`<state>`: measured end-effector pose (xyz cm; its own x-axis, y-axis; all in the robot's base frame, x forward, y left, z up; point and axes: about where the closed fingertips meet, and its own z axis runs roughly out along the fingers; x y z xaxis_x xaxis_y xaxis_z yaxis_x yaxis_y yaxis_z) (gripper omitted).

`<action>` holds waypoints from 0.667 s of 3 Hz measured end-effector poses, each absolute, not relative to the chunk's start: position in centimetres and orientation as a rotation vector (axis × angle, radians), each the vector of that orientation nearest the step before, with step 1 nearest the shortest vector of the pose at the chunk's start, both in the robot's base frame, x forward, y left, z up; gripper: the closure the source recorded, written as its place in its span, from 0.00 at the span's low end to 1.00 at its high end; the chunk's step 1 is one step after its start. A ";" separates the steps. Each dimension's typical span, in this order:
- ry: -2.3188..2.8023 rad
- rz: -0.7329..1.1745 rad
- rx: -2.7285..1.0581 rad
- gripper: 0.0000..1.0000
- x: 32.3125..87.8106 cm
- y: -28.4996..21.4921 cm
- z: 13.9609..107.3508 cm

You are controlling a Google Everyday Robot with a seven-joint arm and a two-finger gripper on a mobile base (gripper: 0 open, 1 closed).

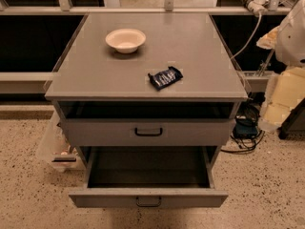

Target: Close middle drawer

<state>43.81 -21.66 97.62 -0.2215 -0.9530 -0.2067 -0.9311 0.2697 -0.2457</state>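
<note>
The middle drawer (148, 198) is the lower of the two that show in the grey cabinet (143, 87). It is pulled far out toward me, with a low flat front panel, a small black bar handle (148, 202) and a deep dark inside (147, 168). Above it, the drawer with the taller front panel (147, 132) stands slightly out, with a dark gap under the cabinet top. My arm and gripper (282, 99) are white and cream shapes at the right edge, beside the cabinet and apart from both drawers.
A cream bowl (126, 39) and a dark blue snack packet (165, 77) lie on the cabinet top. Cables and a dark box (245, 130) lie on the speckled floor to the right. A clear plastic bin (55, 149) stands at the cabinet's left.
</note>
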 end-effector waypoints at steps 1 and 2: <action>2.218 -0.119 -1.714 0.00 43.7 -21.5 97.9; 2.195 -0.032 -1.693 0.00 42.8 -21.9 94.4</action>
<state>42.82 -21.94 94.37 -0.2117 -0.9386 -0.2723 -0.9303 0.2789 -0.2381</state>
